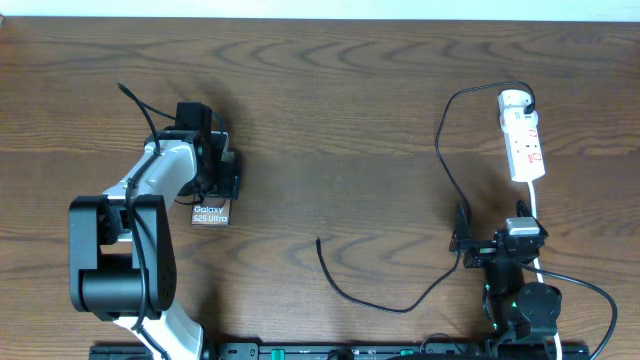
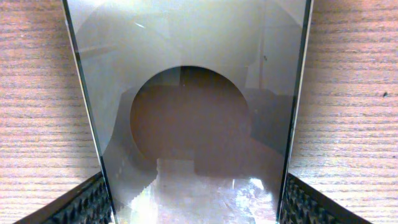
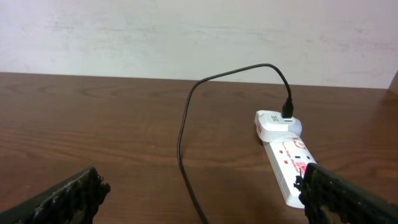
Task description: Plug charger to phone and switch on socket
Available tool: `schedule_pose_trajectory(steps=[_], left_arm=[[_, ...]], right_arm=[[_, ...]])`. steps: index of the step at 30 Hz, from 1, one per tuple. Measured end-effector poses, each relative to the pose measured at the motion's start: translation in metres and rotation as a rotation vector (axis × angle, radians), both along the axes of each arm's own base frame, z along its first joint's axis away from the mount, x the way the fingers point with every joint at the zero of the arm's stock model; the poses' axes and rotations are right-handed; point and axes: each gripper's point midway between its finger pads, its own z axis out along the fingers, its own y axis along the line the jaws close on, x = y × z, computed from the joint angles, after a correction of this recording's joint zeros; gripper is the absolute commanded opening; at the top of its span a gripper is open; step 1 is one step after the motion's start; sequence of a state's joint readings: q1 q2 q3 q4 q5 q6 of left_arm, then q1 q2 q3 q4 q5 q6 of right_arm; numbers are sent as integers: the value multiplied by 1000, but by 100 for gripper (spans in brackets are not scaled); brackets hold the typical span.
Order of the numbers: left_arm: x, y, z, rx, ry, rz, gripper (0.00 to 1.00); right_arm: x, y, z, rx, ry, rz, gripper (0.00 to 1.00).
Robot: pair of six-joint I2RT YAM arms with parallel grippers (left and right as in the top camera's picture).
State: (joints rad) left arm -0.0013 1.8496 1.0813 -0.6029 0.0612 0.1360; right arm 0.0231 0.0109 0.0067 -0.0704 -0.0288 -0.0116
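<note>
Dark phone (image 1: 210,213) seemingly clamped in left claw (image 2: 199,208); right claw (image 3: 200,190) wide, facing socket (image 3: 287,158).

Black charger (image 3: 180,137), white red-marked socket (image 1: 525,150), dark wood-grain table (image 1: 350,100).

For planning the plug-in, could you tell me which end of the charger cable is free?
The charger tip mid-table lies loose; the other end is plugged in at the socket.
</note>
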Motion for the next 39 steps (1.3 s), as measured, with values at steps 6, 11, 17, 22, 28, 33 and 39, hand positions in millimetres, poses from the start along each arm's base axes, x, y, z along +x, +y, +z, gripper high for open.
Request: schedule_pose_trajectory(steps=[6, 11, 17, 22, 28, 33, 39], left_arm=[[0, 0, 0, 0, 0, 0, 75], [0, 0, 0, 0, 1, 0, 74], [0, 0, 0, 0, 0, 0, 70], [0, 0, 0, 0, 0, 0, 59], [0, 0, 0, 0, 1, 0, 41], [0, 0, 0, 0, 0, 0, 24], [0, 0, 0, 0, 0, 0, 7]], right_arm=[[0, 0, 0, 0, 0, 0, 99], [0, 0, 0, 0, 0, 0, 99], [0, 0, 0, 0, 0, 0, 99], [0, 0, 0, 0, 0, 0, 99], [0, 0, 0, 0, 0, 0, 99], [0, 0, 0, 0, 0, 0, 99], [0, 0, 0, 0, 0, 0, 99]])
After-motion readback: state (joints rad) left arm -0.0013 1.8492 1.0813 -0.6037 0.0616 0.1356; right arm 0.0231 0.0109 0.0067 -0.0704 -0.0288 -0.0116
